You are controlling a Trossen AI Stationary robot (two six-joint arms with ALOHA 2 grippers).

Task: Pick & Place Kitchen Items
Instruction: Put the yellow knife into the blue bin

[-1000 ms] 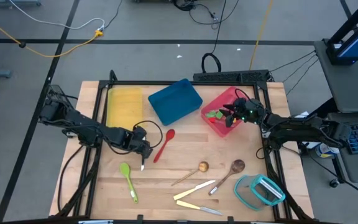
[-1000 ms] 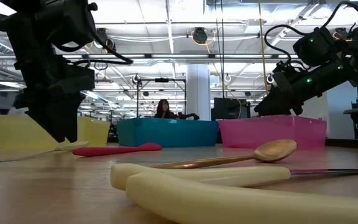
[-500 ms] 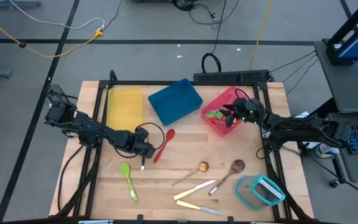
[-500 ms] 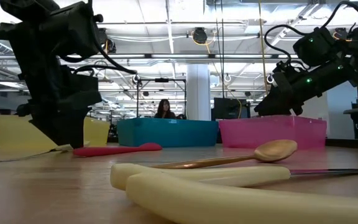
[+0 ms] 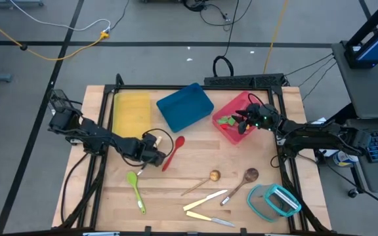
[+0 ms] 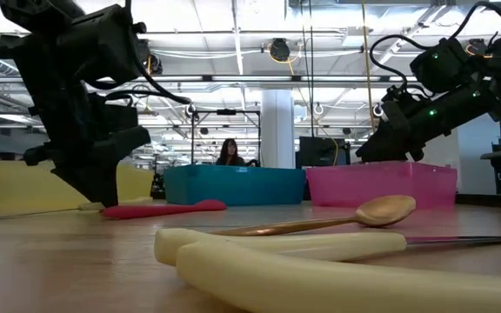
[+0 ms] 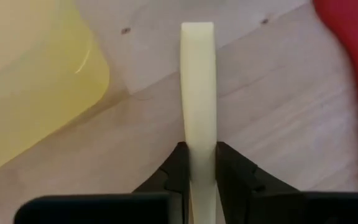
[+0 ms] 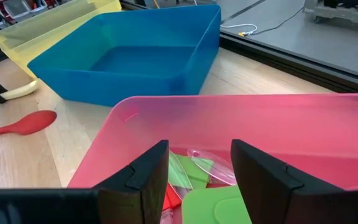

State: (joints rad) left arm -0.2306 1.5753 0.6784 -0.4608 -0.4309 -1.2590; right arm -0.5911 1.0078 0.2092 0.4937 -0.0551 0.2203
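Note:
My left gripper is low over the table between the yellow tray and the red spoon. It is shut on a cream plastic knife, whose handle points toward the blue tray. My right gripper hangs open above the pink tray, with nothing between its fingers. A green spoon, two wooden spoons and two more cream knives lie flat near the front edge. My left gripper pinches the cream knife between its two fingers, one on each flat side, near its middle. The fingers slant down from the table's left side. The knife runs straight out ahead of them, low over the wood. I cannot tell whether it is lifted clear.
A blue tray stands at the back middle, between the yellow and pink ones. Green and red pieces lie inside the pink tray. A teal-rimmed clear container sits at the front right. A person shows far behind the table.
My left gripper has sunk a little toward the table, rolled at the wrist, and shut on the cream knife. The knife's pale tip below the gripper has swung toward the table's left.

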